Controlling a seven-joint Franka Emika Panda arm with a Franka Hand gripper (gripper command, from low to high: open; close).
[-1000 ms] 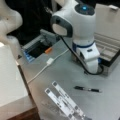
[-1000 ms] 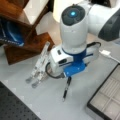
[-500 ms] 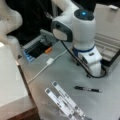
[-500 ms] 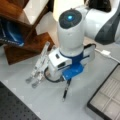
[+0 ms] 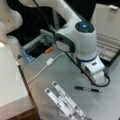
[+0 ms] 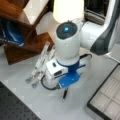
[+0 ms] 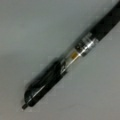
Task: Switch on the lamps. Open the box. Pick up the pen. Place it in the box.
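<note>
While the wrist camera is filling its frame with the pen (image 7: 72, 62), lying diagonally on the grey tabletop (image 7: 37, 30) with no fingers showing beside it, the arm is hanging directly above that pen. I cannot tell whether the jaws are spread or pressed together, since none of the views shows them clearly.

In both front views the pen (image 5: 87, 89) (image 6: 65, 94) is lying flat on the table, just below the gripper (image 6: 65, 86), apparently not lifted. The hand is pointing straight down, presumably so its fingers can straddle the slim barrel.

Nearer a front view's bottom, the long white strips (image 5: 65, 101) are lying side by side, apart from the pen. A white cable (image 5: 46, 66) is trailing across the table beyond them.

Farther back, the box (image 5: 107, 47) is standing open at a front view's right, lid raised, its beige compartments (image 6: 110, 97) exposed to receive the pen. A lamp shade (image 6: 68, 10) is glowing at a front view's top.
</note>
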